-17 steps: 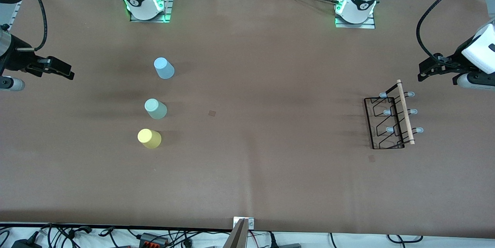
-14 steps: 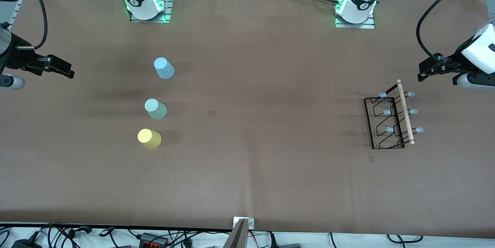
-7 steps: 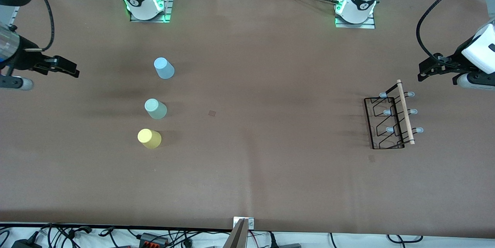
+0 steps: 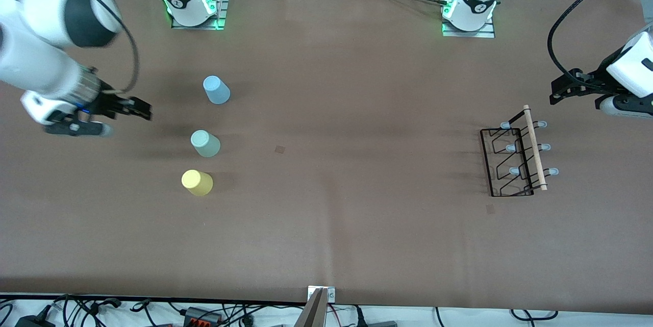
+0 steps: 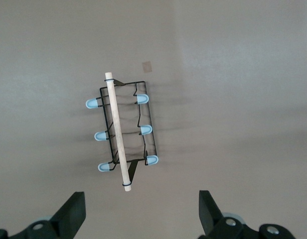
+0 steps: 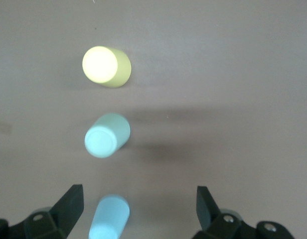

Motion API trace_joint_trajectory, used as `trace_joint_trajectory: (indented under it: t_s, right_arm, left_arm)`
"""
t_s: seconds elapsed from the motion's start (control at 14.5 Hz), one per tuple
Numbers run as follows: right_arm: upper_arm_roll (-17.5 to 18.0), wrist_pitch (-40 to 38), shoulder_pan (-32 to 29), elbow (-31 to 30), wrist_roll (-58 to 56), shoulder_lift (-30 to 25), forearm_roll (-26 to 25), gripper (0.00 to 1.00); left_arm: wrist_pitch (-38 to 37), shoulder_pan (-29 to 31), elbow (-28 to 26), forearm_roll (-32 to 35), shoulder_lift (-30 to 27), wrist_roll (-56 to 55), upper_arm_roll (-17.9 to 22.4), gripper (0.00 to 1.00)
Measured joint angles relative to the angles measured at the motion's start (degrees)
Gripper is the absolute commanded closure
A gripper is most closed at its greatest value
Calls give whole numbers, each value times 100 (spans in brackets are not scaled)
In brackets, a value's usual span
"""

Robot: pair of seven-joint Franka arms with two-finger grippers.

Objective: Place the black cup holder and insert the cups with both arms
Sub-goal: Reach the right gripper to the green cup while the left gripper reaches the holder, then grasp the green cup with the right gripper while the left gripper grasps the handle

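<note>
The black cup holder [image 4: 515, 159] lies on the table at the left arm's end, its wooden rod handle [image 4: 534, 148] across its blue-tipped pegs; it also shows in the left wrist view [image 5: 124, 130]. My left gripper [image 4: 557, 93] hangs open and empty above the table beside the holder. Three cups stand upside down toward the right arm's end: light blue [image 4: 216, 90], pale green [image 4: 205, 143], yellow [image 4: 197, 182]. My right gripper [image 4: 142, 110] is open and empty, in the air beside the cups. The right wrist view shows the yellow [image 6: 106, 66], green [image 6: 106, 135] and blue [image 6: 109, 217] cups.
The brown table cover [image 4: 336, 189] spans the whole view. Both arm bases [image 4: 193, 0] [image 4: 470, 6] stand along its farthest edge. Cables and a small post [image 4: 320, 300] lie along the edge nearest the front camera.
My right arm has swung in from the table's end toward the cups, its gripper now close beside the green and blue ones. The left arm has hardly moved.
</note>
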Motion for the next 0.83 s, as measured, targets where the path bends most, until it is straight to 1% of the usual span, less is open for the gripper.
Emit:
trace_joint_trajectory:
  t_s: [0.14,0.28,0.35,0.62,0.69,0.83]
  right_arm:
    - [40,944,89,-579,218,144,0,0]
    - [54,1750,171,-915,297,321,0,0]
    - [55,1986,208,-999,356,411,0,0]
    - [69,2473,407,-1036,718,676,0,0]
    - [72,2617,466,-1037,738,751,0,0]
    - [75,2815,589,-1037,743,917,0,0]
  left_arm:
    - [-30,-2,-2,0,20,0,-6,0]
    - [-63,30,-22,0,110,-2,3,0]
    - [-84,77,-47,0,213,-2,8,0]
    - [14,377,-82,0,817,8,16,0]
    - [208,414,-112,0,959,8,16,0]
    - [985,446,-411,0,1166,8,14,1]
